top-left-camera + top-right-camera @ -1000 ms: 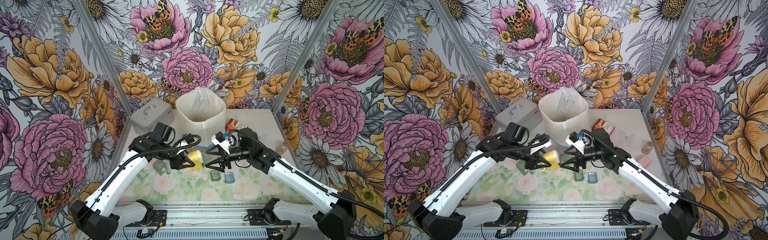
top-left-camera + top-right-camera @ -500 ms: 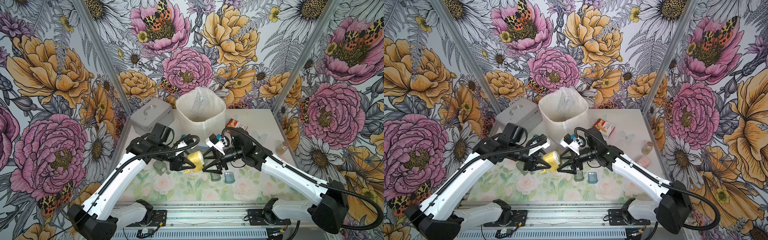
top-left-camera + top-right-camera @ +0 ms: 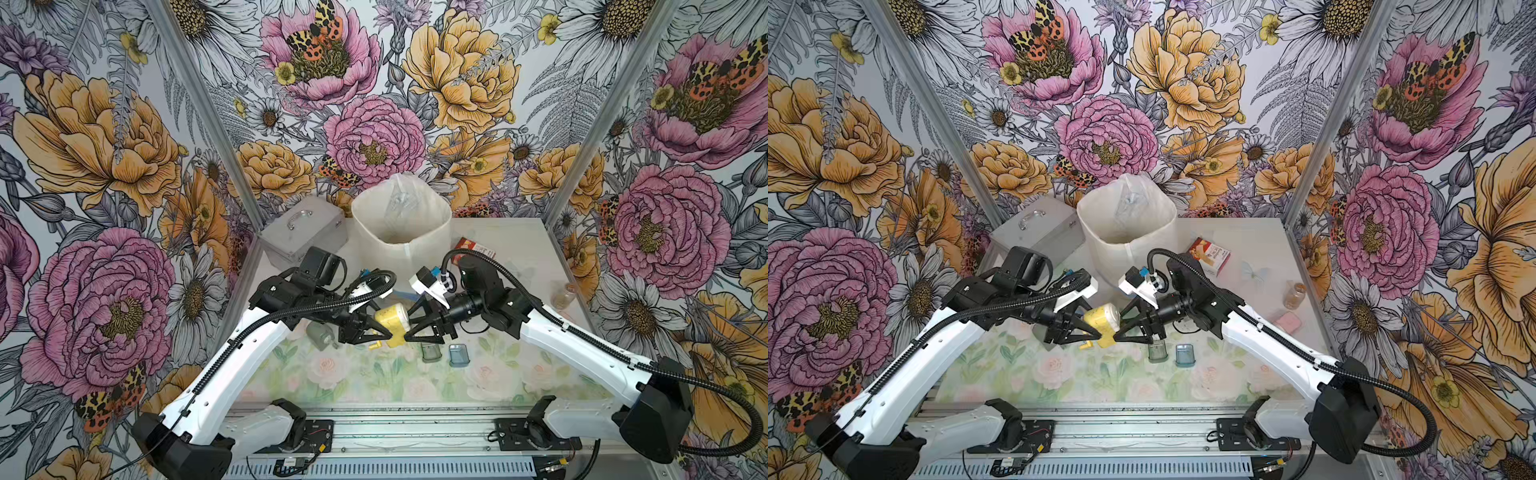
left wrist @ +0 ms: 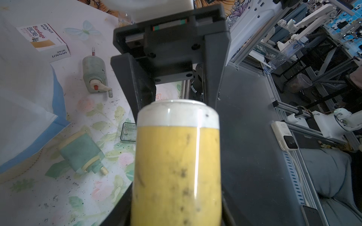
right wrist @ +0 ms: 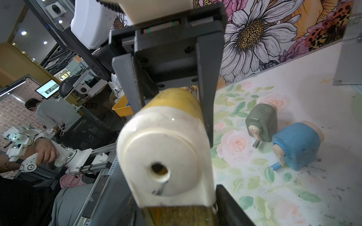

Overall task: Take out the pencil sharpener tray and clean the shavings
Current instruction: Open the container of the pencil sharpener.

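Left end effector (image 3: 382, 330) clamps yellow pencil sharpener with white front (image 3: 390, 320), aloft over floral surface (image 3: 374, 386). Right end effector (image 3: 409, 328) jaws flank white front; grip uncertain. Its tray seemingly not out. Two small clear trays (image 3: 431, 352) on surface, shavings (image 4: 55, 198) scattered; cleaning left.

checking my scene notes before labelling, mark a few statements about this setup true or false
1. The left gripper holds the yellow sharpener. True.
2. The white bin lies on its side. False: the bin stands upright.
3. Two small trays lie on the floral mat. True.
4. The bandage box sits inside the bin. False: the box lies on the table beside it.
5. The blue sharpener is held aloft. False: the blue sharpener lies on the table.
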Motion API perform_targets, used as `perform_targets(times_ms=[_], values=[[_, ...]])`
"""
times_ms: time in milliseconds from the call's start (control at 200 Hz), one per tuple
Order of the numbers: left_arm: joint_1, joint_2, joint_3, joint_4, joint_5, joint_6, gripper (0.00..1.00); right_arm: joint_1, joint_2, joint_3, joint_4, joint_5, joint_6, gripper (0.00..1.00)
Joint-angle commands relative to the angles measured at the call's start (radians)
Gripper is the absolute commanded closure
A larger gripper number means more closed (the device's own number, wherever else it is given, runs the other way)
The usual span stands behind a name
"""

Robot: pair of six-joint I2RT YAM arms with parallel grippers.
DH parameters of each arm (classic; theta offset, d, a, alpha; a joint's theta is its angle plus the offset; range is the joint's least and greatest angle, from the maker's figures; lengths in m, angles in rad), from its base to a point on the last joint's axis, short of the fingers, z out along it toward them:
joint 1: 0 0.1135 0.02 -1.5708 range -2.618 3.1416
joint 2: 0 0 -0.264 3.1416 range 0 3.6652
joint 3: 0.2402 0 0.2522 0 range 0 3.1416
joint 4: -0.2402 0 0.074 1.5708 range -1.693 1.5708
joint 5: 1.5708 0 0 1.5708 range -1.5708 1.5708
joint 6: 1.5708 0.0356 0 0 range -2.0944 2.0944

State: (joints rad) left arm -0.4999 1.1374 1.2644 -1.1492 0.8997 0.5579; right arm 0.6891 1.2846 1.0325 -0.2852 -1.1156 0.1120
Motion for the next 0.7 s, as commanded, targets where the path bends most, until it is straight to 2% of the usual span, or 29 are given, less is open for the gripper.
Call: perform_targets(times_ms=[0,200,495,696], values=[[0.001,-0.014,0.023,0.008,0.047,0.017,0.99,0.009,-0.009,0.037,0.028,-0.005,-0.003,0.45],[0.007,-0.014,0.005,0.008,0.051,0.017,0.99,0.001,-0.046,0.032,0.029,0.079,-0.022,0.59],[0.012,-0.025,-0.034,-0.006,0.029,0.022,1.0,-0.024,-0.046,0.035,0.027,0.05,-0.005,0.64],[0.011,-0.039,-0.053,-0.024,-0.077,0.035,1.0,-0.044,-0.053,0.028,0.021,0.06,0.0,0.64]])
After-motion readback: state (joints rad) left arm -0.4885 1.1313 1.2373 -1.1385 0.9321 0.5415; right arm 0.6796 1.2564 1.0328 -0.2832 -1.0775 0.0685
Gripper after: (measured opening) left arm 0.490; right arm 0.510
